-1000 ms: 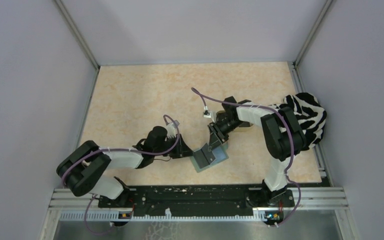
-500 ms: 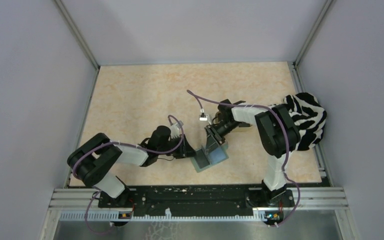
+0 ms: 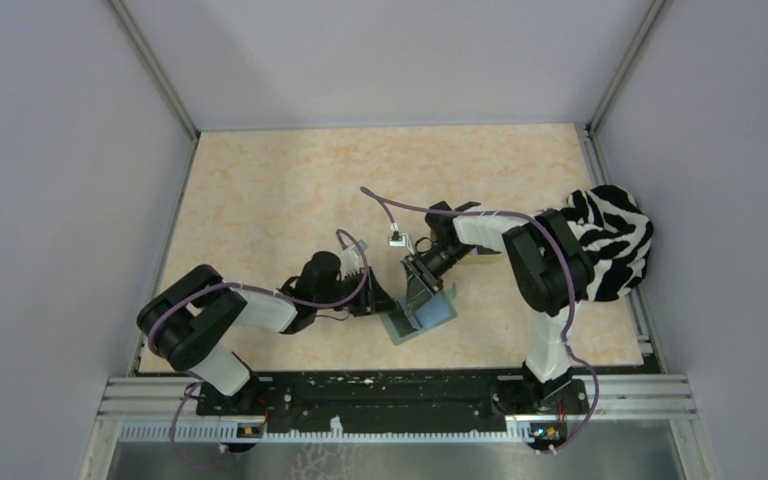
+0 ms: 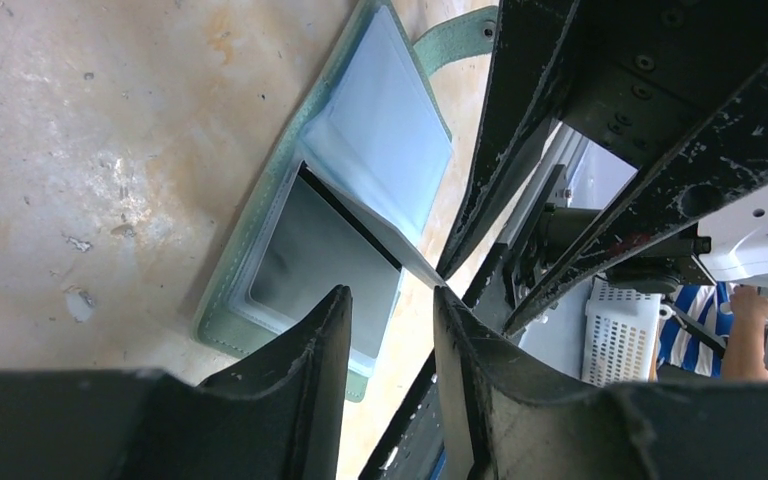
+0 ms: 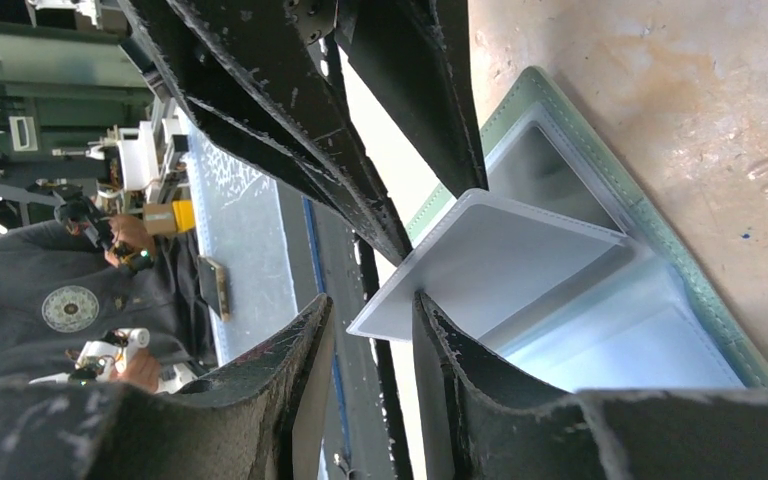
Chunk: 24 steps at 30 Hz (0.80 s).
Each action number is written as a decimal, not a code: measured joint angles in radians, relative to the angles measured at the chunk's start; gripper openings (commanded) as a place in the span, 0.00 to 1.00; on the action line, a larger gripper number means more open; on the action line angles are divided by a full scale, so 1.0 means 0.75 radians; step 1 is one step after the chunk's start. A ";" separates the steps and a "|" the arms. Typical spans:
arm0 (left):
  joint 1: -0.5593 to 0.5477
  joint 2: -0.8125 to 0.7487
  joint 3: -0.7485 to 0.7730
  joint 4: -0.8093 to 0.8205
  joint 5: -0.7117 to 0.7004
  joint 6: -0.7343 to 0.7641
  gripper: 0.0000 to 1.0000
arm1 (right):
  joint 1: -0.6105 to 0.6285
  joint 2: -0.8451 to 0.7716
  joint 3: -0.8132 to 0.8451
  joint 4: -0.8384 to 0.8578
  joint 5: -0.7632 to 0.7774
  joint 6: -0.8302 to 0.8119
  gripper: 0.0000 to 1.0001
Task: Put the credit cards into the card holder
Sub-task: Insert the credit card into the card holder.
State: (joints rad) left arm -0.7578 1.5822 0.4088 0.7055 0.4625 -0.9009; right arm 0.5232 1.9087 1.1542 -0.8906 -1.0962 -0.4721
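Lilac walls (image 3: 50,150) box in a beige marbled desk (image 3: 290,190). The holder (image 3: 438,314) lies open on the desk, near its front edge and about mid-width, with both pincers crowded over it.

The left pincer (image 4: 390,295) hovers low at the holder's left side, its fingers a narrow gap apart with nothing between them. The right pincer (image 5: 371,300) is also parted by a narrow gap, and the corner of a raised clear leaf (image 5: 500,260) sits in that gap. It is not clamped.

Under the leaf is a dark pocket (image 4: 310,255); I cannot tell whether it holds a card. A green strap (image 4: 455,30) sticks out from the holder's far edge.

In the left wrist view the right arm's black fingers are to the right of the holder. A zebra-striped cloth (image 3: 615,240) sits at the desk's right edge, behind the right arm.

Beyond the desk, a person's grey shirt carries a round badge (image 5: 70,308), its lettering too small to read.
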 measured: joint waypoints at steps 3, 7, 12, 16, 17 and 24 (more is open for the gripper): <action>0.000 0.003 -0.018 0.030 0.004 -0.014 0.48 | 0.000 0.000 0.000 0.003 0.022 0.001 0.33; 0.000 0.003 -0.057 0.063 0.006 -0.039 0.55 | 0.000 0.000 0.000 0.015 0.057 0.002 0.30; 0.000 0.001 -0.116 0.100 0.006 -0.068 0.56 | 0.001 0.000 0.000 0.017 0.081 0.003 0.25; 0.000 0.001 -0.131 0.143 0.013 -0.094 0.57 | 0.015 0.000 0.000 0.027 0.118 0.005 0.18; 0.000 0.002 -0.131 0.153 0.015 -0.099 0.57 | 0.019 0.000 0.000 0.031 0.127 0.006 0.17; 0.000 0.010 -0.132 0.207 0.023 -0.125 0.56 | 0.042 0.000 -0.001 0.063 0.202 0.014 0.13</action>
State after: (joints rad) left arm -0.7578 1.5898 0.3099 0.8604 0.4797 -0.9943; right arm 0.5549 1.9087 1.1538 -0.8436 -0.9447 -0.4618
